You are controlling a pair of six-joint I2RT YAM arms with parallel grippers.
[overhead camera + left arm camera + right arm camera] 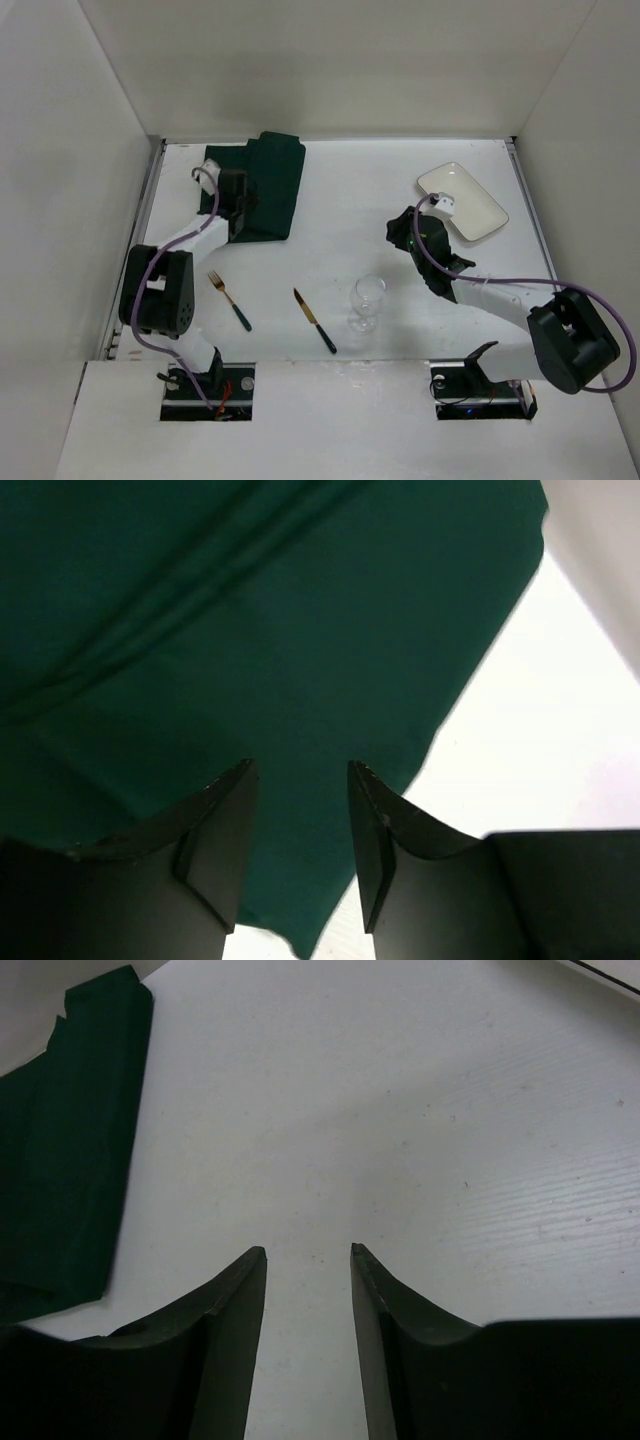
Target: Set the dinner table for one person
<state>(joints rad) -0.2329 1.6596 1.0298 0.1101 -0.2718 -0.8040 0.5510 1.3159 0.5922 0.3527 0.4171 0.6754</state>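
Green cloth mat (265, 185) lies creased at eleven o'clock on the dinner table (360, 190); I hold my left gripper (300, 770) over it, slightly parted and empty, probably to reposition it. My right gripper (308, 1252), likewise parted, grips nothing.

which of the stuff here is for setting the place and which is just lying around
For the job: table, green mat, plate, fork, knife, wine glass.

Not for the job: only the arms' purple cables and the white walls.
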